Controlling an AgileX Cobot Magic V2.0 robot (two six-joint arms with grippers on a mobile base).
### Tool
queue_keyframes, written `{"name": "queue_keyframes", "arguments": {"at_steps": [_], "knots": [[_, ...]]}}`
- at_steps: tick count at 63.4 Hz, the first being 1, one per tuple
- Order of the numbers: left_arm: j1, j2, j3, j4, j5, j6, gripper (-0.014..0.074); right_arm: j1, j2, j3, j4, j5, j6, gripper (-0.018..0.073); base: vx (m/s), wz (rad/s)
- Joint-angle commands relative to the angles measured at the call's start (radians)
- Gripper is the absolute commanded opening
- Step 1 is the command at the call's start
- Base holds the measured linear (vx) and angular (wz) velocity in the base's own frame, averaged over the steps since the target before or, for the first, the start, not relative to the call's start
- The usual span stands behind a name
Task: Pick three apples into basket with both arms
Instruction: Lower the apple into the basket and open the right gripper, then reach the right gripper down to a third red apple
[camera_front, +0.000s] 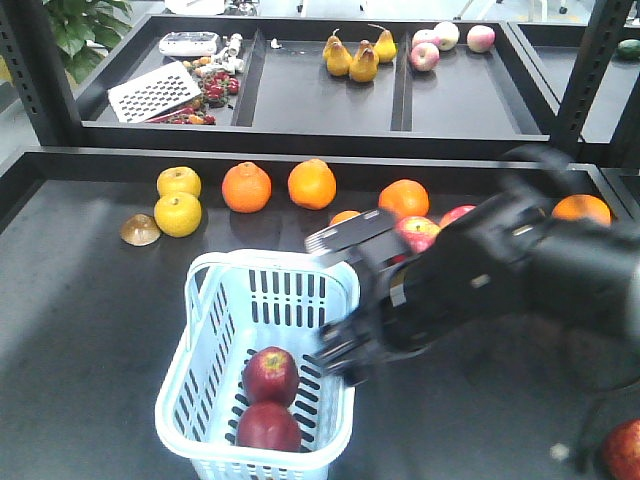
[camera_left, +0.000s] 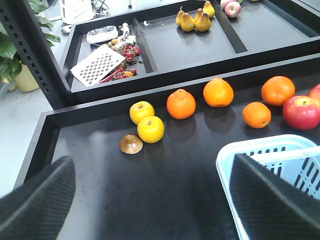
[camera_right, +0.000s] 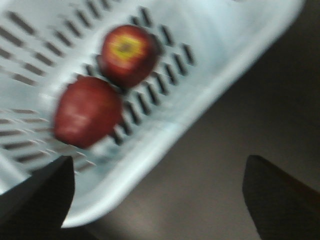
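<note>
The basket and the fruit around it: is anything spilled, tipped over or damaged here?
Nothing stands out. The basket stands upright on the tray with two dark red apples inside, touching each other. The oranges sit in a loose row behind it, none looking crushed.

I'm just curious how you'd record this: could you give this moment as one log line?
basket: two apples inside | right fingers: open, empty, beside basket | left fingers: open, empty | third apple: not in basket
</note>
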Motion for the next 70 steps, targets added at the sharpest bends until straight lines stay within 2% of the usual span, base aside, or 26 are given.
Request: {"name": "queue_keyframes", "arguments": {"at_steps": [1,11,36,45,56,70], "knots": [[0.000,-0.004,-0.028,0.024,-0.056,-0.013,0.0588,-0.077,-0.086,-0.026,-0.058,0.073,0.010,0.0616,0.00,0.00],[0.000,-0.004,-0.028,0.024,-0.056,-0.013,0.0588,-0.236,-0.136,-0.013,-0.068,0.164,-0.007,0.0613,0.00,0.00],[0.000,-0.004,-0.028,0.024,-0.056,-0.013,0.0588,-0.671,-0.180,0.253,-0.078,0.126,-0.036,0.0613,0.00,0.00],[0.000,-0.004,-0.028,0.024,-0.056,-0.013,0.0588,-0.799,-0.180,0.301,-0.079,0.082,-0.069,0.0613,0.00,0.00],[0.000,-0.004,-0.028,0.024,-0.056,-0.013,0.0588,-0.890,-0.176,0.323,-0.067,-0.002,-0.062,0.0613,0.00,0.00],[0.000,-0.004,-0.028,0.024,-0.056,-0.013,0.0588,-0.902,-0.085,0.323,-0.074,-0.031,-0.057,0.0613,0.00,0.00]]}}
